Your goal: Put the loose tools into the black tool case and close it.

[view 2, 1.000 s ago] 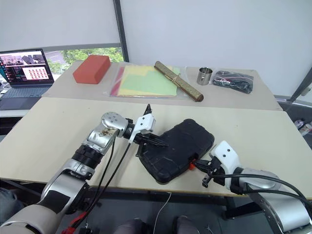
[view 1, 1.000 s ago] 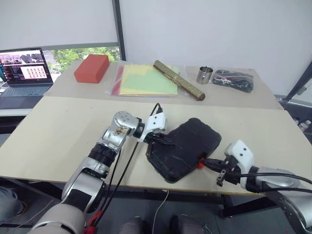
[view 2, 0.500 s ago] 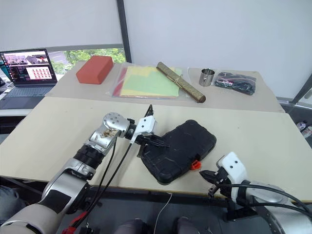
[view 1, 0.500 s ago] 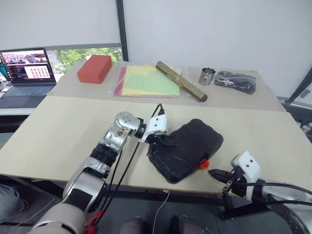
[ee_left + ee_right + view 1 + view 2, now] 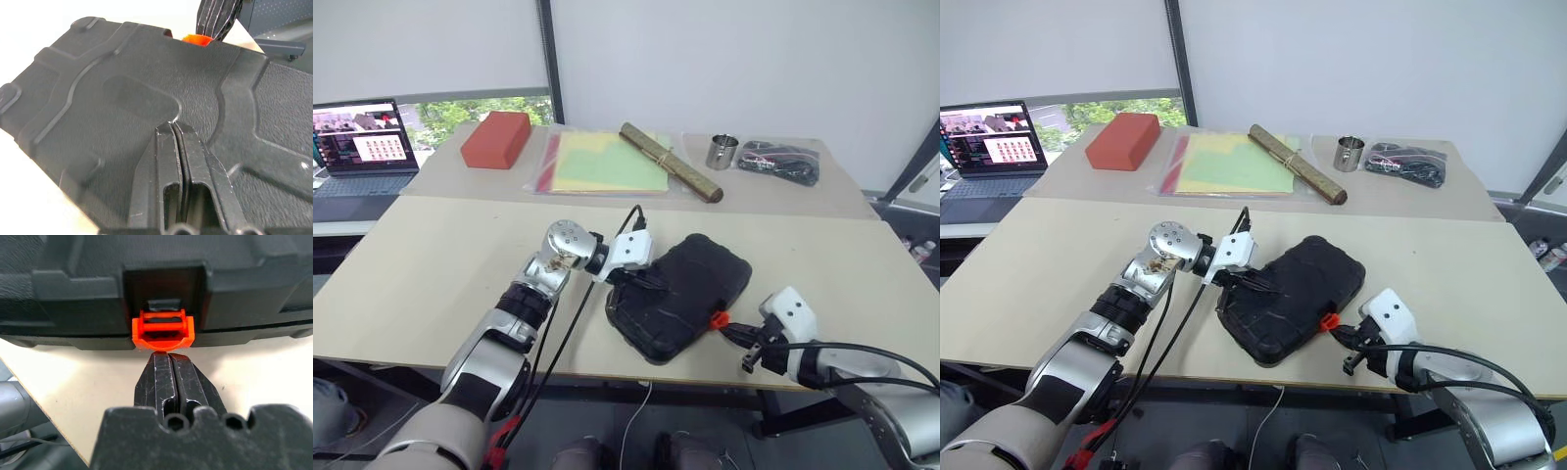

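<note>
Since the black tool case (image 5: 677, 294) already lies shut on the near part of the table (image 5: 431, 264), what's left looks like the latching step, and both arms seem set up for exactly that. From the head views, the left gripper (image 5: 649, 281) has its jaws pinched together with nothing between them, tips resting on the lid's textured shell near its middle, probably pinning the lid down so the case doesn't skate around. The right gripper (image 5: 740, 336), jaws also closed and empty, sits at the table's front edge just beside the orange latch (image 5: 716, 318), pointing at it. In the left wrist view, the closed jaws lie flat on the moulded lid, and the latch (image 5: 197, 38) peeks over the far rim, well ahead of the tips. Over in the right wrist view the latch (image 5: 163, 330) is straight in front of the closed jaw tips, touching or nearly so; can't quite call contact. It looks flipped out rather than snapped flat, so the guess is a closed-jaw poke to push it home. No loose tools on the table, so presumably they're inside.
</note>
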Available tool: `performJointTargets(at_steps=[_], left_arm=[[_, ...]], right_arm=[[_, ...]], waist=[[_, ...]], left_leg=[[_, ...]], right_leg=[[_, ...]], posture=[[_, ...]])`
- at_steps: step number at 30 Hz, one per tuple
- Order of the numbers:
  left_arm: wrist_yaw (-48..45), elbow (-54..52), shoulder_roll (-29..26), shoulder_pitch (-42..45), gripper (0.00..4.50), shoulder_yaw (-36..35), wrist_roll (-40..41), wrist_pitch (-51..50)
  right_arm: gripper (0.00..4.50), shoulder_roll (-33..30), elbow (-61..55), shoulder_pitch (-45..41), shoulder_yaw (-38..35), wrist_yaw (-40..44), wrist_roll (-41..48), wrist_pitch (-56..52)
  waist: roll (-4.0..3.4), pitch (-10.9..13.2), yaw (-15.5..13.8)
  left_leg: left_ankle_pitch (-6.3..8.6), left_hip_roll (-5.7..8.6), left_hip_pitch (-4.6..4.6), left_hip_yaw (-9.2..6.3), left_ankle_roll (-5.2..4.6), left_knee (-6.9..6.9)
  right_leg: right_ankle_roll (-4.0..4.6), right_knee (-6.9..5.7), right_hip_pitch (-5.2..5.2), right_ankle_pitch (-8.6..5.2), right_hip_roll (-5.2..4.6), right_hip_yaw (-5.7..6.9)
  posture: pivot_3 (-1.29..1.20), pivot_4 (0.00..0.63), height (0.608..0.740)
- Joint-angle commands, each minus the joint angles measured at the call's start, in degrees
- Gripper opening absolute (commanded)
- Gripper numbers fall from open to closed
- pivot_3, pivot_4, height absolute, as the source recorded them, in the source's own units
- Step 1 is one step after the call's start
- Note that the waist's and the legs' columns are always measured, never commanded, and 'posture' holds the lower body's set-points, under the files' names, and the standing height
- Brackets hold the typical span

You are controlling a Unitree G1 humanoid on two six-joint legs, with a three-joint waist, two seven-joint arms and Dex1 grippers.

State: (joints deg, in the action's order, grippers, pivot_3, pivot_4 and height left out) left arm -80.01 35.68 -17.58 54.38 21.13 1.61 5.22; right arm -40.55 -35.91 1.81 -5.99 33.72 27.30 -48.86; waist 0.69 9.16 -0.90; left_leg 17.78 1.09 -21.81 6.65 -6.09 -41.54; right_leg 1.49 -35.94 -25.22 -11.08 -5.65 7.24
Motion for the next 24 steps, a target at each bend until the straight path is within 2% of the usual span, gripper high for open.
performJointTargets(at_steps=[1,14,24], left_arm=[[-1.1,2.8,-0.2,-2.5,0.10,4.3,-4.5,0.6],[-0.7,4.8,-0.6,-2.5,0.10,3.5,-5.1,0.9],[-0.2,4.1,-0.7,-3.3,0.10,3.9,-5.1,1.1]], right_arm=[[0.00,1.0,-3.9,-3.2,0.5,-0.6,0.3,2.7],[0.00,0.6,-1.7,-1.8,-0.3,0.1,-2.8,5.2],[0.00,2.1,0.1,-7.0,1.8,-0.4,-3.4,4.9]], waist=[[-0.01,0.0,0.4],[0.01,-0.1,0.4],[0.03,-0.2,0.6]], left_leg=[[0.00,0.00,0.05,0.01,0.01,0.04],[-0.02,0.01,0.26,0.08,0.05,0.29],[-0.04,0.02,0.37,0.11,0.08,0.47]], right_leg=[[0.00,0.00,0.02,0.00,0.00,-0.01],[-0.01,0.06,0.09,-0.01,0.00,-0.06],[-0.03,0.10,0.11,-0.01,0.00,-0.10]], posture=[[0.00,0.150,0.737],[0.00,0.150,0.737],[0.00,0.150,0.737]])
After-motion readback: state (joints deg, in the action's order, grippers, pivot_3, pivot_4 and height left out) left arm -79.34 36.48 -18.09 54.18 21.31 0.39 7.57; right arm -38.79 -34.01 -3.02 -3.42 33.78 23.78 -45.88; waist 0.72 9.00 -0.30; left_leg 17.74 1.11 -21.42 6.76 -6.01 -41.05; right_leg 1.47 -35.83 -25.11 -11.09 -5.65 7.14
